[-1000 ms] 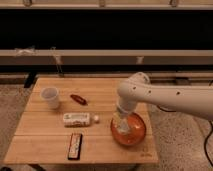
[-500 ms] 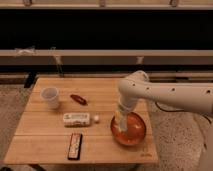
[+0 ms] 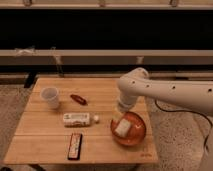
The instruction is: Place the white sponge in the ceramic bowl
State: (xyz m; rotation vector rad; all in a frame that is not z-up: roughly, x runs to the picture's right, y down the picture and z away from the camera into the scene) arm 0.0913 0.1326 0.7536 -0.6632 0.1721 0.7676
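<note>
Sponge and bowl are together now: the white sponge (image 3: 122, 128) lies inside the ceramic bowl (image 3: 136, 138), on the left half of its orange-red inside, and it looks a little tilted. The bowl stands on the wooden table (image 3: 45, 145) near the front right corner, just beside the right edge.

The gripper (image 3: 120, 119) is right above the sponge, at the upper left part of the bowl's rim. The white arm (image 3: 170, 93) comes in from the right side, bends over the right edge of the table and goes down to the bowl. The claw is apart from the sponge.

Other things are on the table too. A white cup (image 3: 50, 96) stands upright near the left edge, toward the back. A small red object (image 3: 78, 99) lies beside it, more to the middle of the table. A white labelled bottle (image 3: 77, 119) lies on its side near the middle, with its cap pointing to the bowl but apart from it. A dark flat object (image 3: 75, 146) lies close to the front edge, in front of the bottle. Behind the table there is a dark wall with pale horizontal rails.
</note>
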